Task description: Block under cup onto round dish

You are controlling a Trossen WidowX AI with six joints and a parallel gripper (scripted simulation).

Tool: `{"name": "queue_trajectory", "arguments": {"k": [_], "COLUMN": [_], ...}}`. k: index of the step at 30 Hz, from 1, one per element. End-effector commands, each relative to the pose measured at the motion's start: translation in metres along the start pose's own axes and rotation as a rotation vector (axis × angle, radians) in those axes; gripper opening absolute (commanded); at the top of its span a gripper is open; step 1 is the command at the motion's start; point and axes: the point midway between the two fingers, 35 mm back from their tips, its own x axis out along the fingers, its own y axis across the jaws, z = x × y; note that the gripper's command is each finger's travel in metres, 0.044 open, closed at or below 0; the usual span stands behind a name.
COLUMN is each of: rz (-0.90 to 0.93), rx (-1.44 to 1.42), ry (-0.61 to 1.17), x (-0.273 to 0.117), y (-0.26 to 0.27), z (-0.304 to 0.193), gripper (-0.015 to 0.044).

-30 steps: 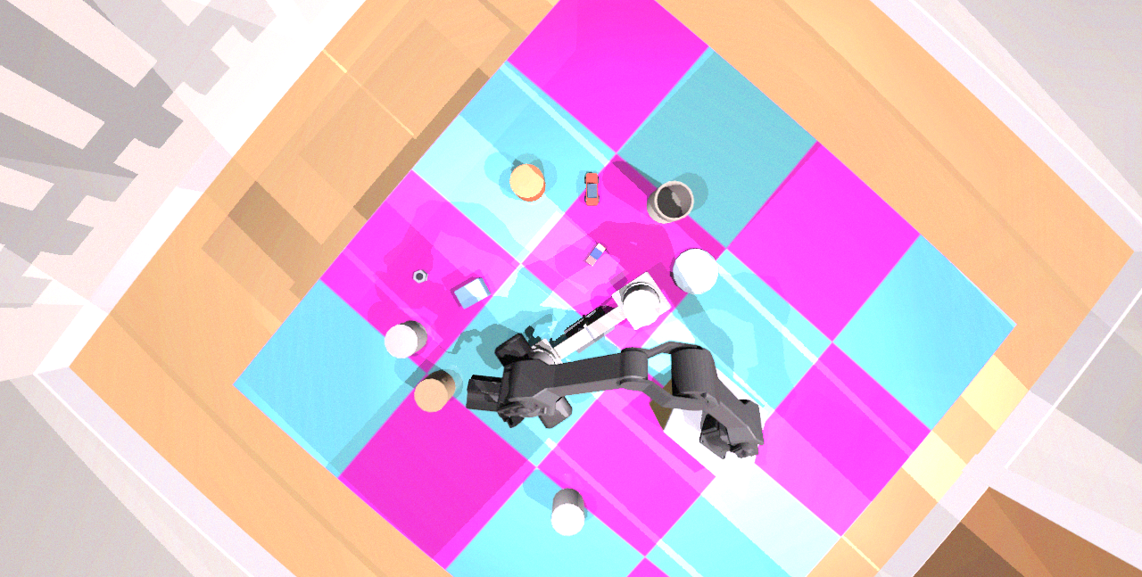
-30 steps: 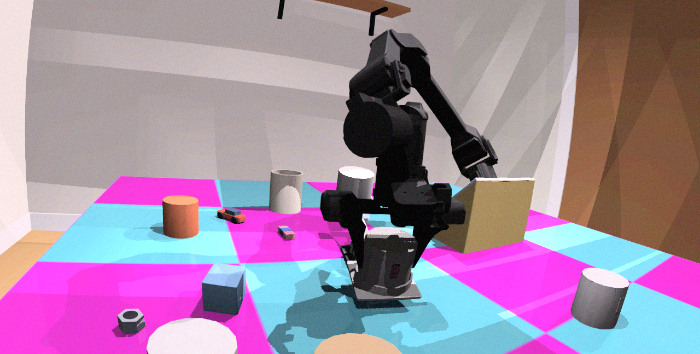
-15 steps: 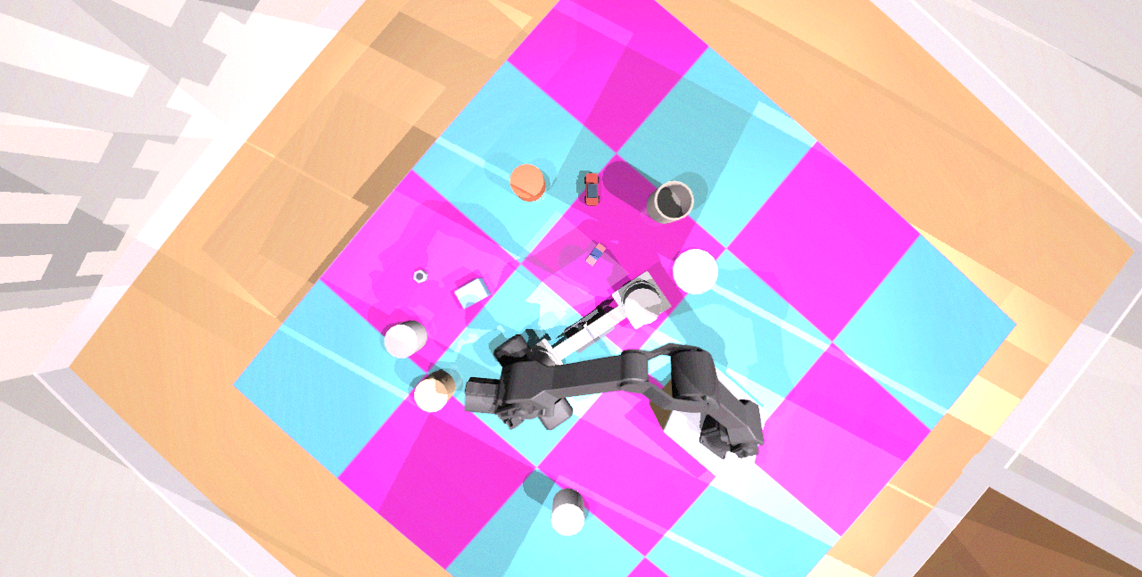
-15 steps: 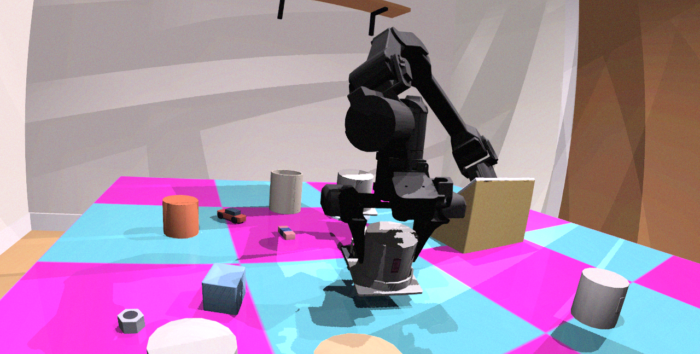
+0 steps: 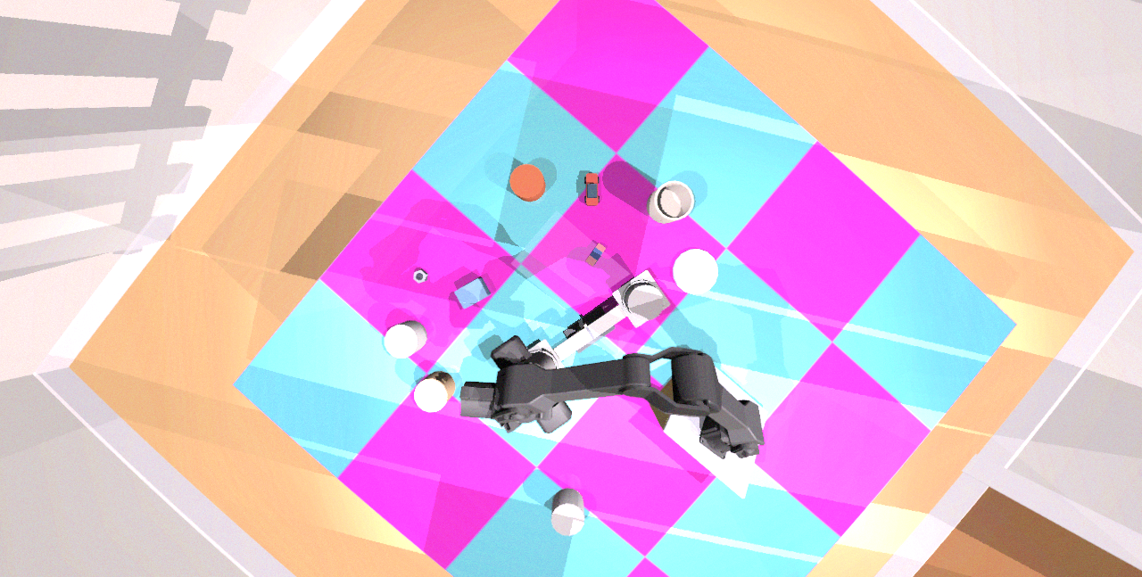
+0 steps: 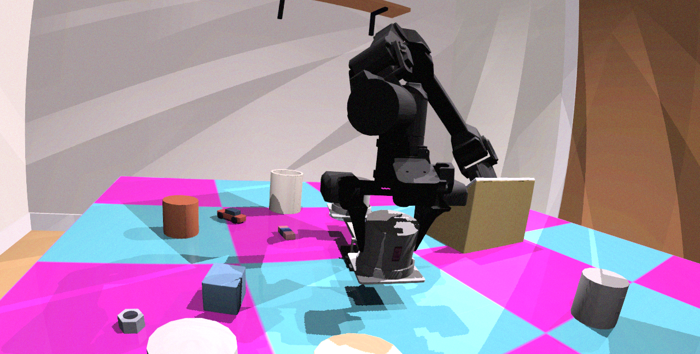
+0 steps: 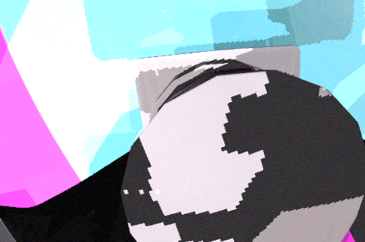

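My gripper is shut on the near cup, an upright grey-white cylinder with a small dark red patch. Its base appears to be still on or just at the square plate of the balance. That plate is raised, with its shadow below it. The balance beam runs to the far cup, which stands on the other end and is mostly hidden behind the arm in the exterior view. The white round dish lies beyond the far cup, with nothing on it. No block shows under either cup.
A tan box stands beside the arm. A grey cylinder, blue cube, nut, small striped block, toy car, orange cylinder and open white container stand around.
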Motion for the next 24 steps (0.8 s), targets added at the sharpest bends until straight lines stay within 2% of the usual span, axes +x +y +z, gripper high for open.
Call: {"name": "queue_trajectory", "arguments": {"k": [1,24], "rz": [-0.009,-0.009], "rx": [0.009,0.009], "ry": [-0.017,-0.018], "x": [-0.012,-0.041], "y": [-0.002,-0.003], "z": [0.003,0.004], "gripper": [0.0,0.0]}}
